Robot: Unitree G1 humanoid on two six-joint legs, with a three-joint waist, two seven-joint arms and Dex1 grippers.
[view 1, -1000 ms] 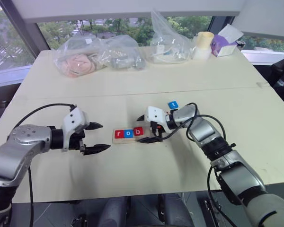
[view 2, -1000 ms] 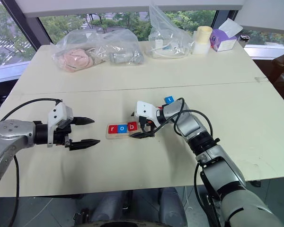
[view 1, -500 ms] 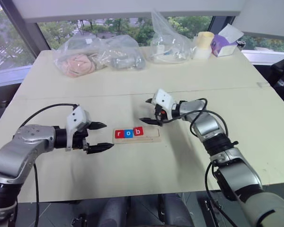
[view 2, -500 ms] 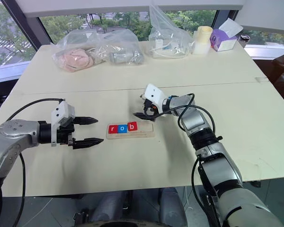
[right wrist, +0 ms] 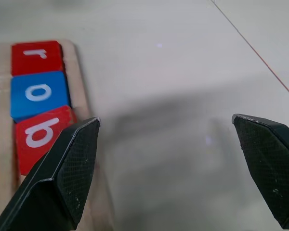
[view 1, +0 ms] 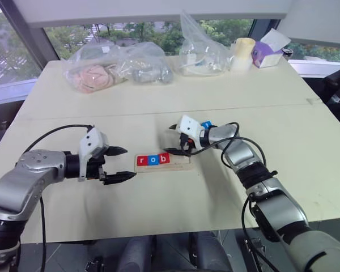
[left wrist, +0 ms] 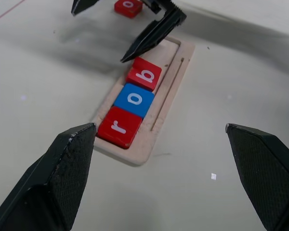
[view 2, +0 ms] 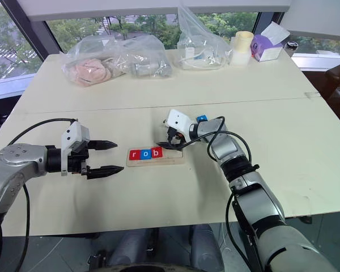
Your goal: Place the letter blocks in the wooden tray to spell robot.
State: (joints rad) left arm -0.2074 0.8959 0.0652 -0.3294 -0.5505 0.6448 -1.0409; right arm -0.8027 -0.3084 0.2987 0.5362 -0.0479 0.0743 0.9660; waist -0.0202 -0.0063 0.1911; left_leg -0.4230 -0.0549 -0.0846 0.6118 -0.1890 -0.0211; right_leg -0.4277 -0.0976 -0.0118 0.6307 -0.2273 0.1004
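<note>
Right fingers: the right gripper [view 1: 178,140] is hanging with its black fingers spread wide and holding nothing, just over the far side of the wooden tray [view 1: 183,165], beside the red b tile [left wrist: 144,74].
Left fingers: the left gripper [view 1: 119,164] is hovering with its fingers wide apart and empty, just off the tray's left end, pointing along it, seemingly waiting while the other arm works.
Tiles in place: the red r tile [left wrist: 119,126], the blue o tile [left wrist: 134,99] and the b are sitting edge to edge from the tray's left end, spelling "rob".
Empty slots: the tray's right part is lying bare, room for two more.
Loose tiles: a red o tile [left wrist: 128,6] is lying on the counter [view 1: 158,209] just beyond the tray, close to the right fingers; a blue tile [view 1: 205,124] is peeking out behind the right wrist, its letter hidden from me.
Likely reason: the wide right fingers look ready for that red o next.
Clutter: plastic bags [view 1: 119,65] are sitting along the counter's far edge.
</note>
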